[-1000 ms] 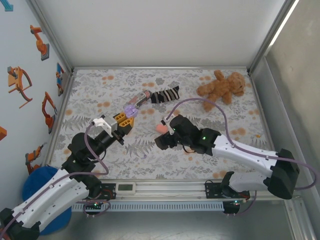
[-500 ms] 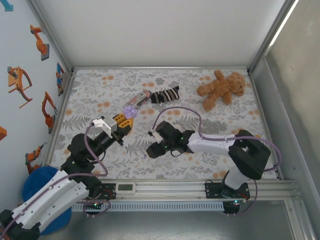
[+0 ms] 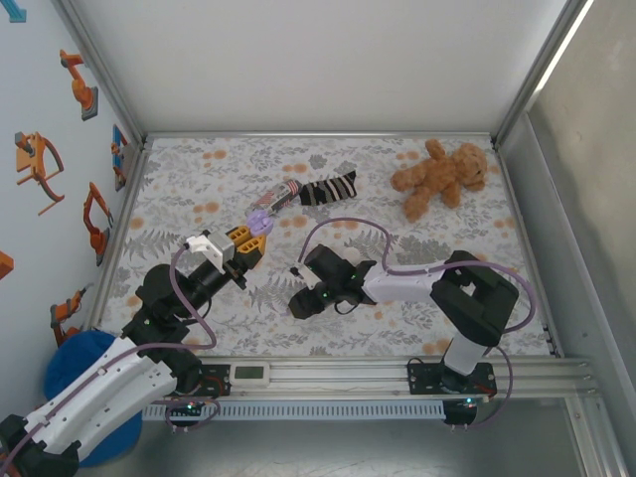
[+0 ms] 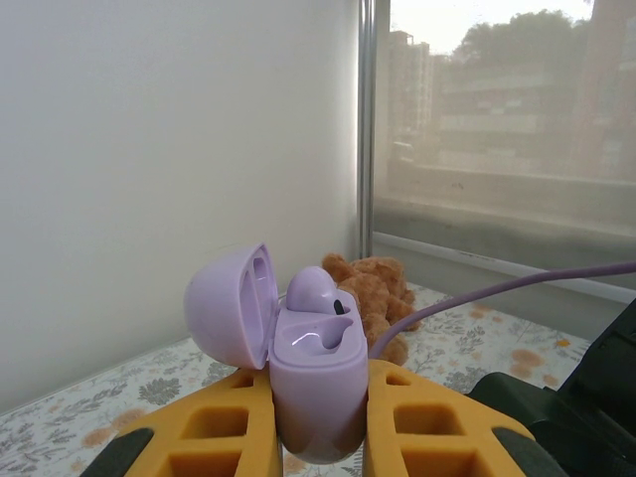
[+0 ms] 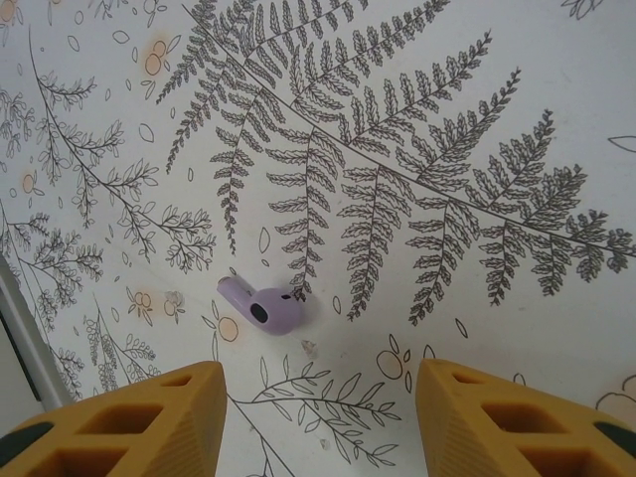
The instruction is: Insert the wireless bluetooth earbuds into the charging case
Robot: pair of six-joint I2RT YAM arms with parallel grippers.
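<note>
**A:** Where is the loose one?

**B:** The pale purple earbud (image 5: 260,305) lies on its side on the fern-print mat (image 5: 477,129), left of centre in the right wrist view, with a dark spot facing the camera.

**A:** Is the right gripper (image 5: 320,397) on it?

**B:** No. It hangs over the mat with its jaws wide apart and nothing between them. The yellow fingertips (image 5: 149,422) are cut off by the bottom edge. The bud sits just above the left-hand one in the frame, apart from it.

**A:** And the charging case (image 4: 313,373)?

**B:** It stands upright at lower centre of the left wrist view. The left gripper (image 4: 316,402) has it clamped between its yellow fingers, and its rounded base shows just above the frame edge. The lid (image 4: 227,303) is swung open to the left. A second earbud (image 4: 316,290) sits in one socket. The hollow beside it looks empty, though glare makes that hard to judge.

**A:** What lies around it?

**B:** A teddy bear (image 4: 373,293) is half hidden behind the case, and a purple cable (image 4: 517,293) crosses at the right. In the top view, a striped sock (image 3: 323,189) lies at upper centre, its end near the case. Whether they touch I cannot tell.
</note>
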